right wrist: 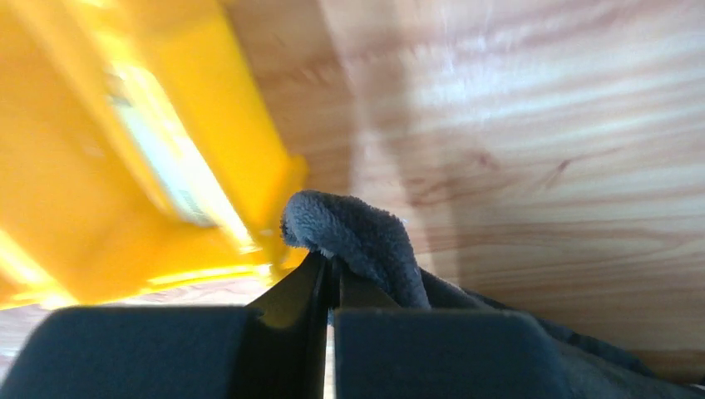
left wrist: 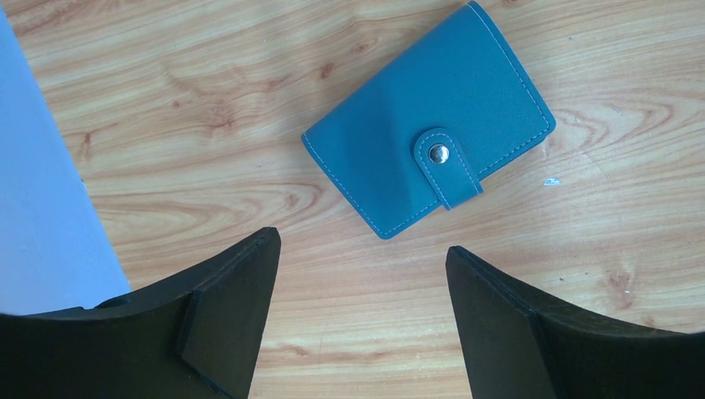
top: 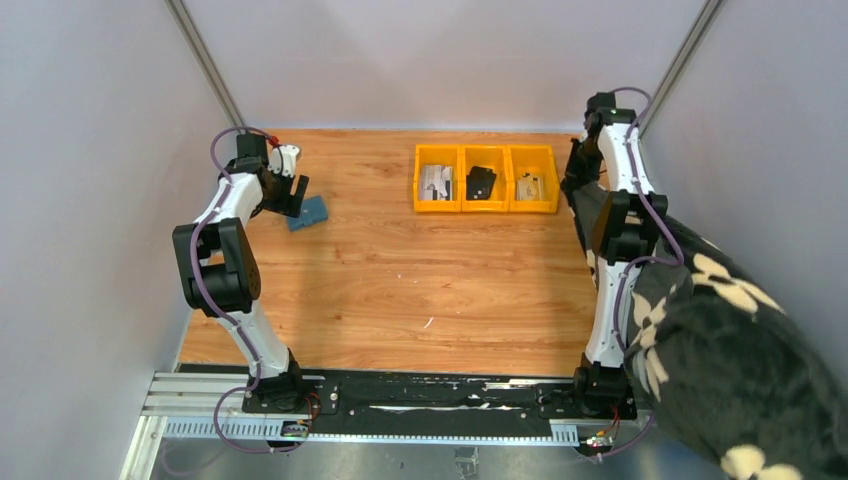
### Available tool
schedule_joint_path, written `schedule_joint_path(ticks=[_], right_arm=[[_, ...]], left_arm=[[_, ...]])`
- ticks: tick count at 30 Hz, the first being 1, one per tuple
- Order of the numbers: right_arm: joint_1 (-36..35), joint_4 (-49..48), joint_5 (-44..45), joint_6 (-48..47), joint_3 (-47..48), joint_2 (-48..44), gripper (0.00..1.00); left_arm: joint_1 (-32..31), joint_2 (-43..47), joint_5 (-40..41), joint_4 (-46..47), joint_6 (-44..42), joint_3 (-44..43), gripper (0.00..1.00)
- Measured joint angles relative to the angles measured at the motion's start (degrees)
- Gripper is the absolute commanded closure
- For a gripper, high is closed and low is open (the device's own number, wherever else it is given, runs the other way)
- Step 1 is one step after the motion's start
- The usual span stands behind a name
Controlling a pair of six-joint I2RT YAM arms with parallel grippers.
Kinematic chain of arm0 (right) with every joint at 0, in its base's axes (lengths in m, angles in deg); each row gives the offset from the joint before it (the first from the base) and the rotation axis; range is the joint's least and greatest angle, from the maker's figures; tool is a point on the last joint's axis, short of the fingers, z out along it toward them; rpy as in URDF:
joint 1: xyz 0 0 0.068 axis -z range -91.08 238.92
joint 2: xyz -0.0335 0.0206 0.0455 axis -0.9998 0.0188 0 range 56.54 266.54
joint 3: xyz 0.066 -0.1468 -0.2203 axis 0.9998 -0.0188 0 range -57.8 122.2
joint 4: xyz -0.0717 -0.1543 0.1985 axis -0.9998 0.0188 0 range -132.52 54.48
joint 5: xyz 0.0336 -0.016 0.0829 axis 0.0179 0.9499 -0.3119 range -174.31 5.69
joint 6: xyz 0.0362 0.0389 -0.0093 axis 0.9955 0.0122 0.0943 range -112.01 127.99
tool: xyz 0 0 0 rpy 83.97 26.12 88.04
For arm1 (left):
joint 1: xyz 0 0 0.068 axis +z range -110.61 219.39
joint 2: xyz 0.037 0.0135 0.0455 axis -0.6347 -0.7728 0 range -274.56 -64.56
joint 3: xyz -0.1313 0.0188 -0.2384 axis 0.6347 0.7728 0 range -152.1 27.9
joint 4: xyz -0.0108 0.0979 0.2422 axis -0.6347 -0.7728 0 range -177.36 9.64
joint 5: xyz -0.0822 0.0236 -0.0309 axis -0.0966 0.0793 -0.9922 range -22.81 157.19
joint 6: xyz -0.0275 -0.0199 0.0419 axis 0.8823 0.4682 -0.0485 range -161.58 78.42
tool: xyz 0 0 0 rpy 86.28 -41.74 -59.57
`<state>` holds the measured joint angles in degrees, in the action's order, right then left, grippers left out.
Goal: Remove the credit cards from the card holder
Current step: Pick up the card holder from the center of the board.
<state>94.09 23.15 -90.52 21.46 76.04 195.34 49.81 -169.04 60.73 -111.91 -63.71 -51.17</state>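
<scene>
Card holder (left wrist: 428,120) lies closed just beyond spread left fingers (left wrist: 226,320), untouched.

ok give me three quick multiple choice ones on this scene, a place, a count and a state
1. Where is the card holder? A on the table, left of the yellow bins; B inside a bin; C held off the table.
2. How many yellow bins? A two; B three; C five.
3. How is the card holder? A spread open; B cards sticking out; C shut, tab snapped.
Answers: 1 A, it lies flat on the wood near the open left tool; 2 B, three sit side by side; 3 C, the tab is fastened over the edge and no card shows.
</scene>
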Motion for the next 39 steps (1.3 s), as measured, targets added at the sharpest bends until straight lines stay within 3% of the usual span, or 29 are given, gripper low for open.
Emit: schedule_joint_path(ticks=[8,19,20,22,23,26,31,39], right_arm=[[1.0,-9.7,-2.8,5.3,9.8,-7.6,1.0],[8.7,-37.1,-6.6,20.3,13.9,-11.0,1.0],[9.4,-40.2,-6.9,21.5,12.9,-11.2,0.94],[10.1,-44.0,-7.4,23.3,11.7,-11.3,0.61],[10.1,-44.8,-7.9,24.1,11.3,-11.3,0.49],[9.4,-47.0,-10.1,25.1,9.1,-11.7,0.33],[5.6,-47.8,-9.9,21.0,-5.7,-19.8,0.23],[-7.5,-54.0,-16.6,17.2,-28.2,-38.0,0.22]], left_arm=[[0.0,0.2,0.2,0.0,0.5,0.3,0.18],[0.0,1.8,0.8,0.0,1.8,0.4,0.17],[0.0,1.9,0.9,0.0,1.9,0.4,0.17],[0.0,2.1,1.3,0.1,2.3,0.3,0.16],[0.0,2.1,1.5,0.1,2.5,0.3,0.15],[0.0,2.1,1.7,0.2,3.1,0.3,0.15],[0.1,2.1,2.4,-0.1,3.3,0.3,0.18],[1.7,2.2,2.7,-0.8,3.0,1.2,0.21]])
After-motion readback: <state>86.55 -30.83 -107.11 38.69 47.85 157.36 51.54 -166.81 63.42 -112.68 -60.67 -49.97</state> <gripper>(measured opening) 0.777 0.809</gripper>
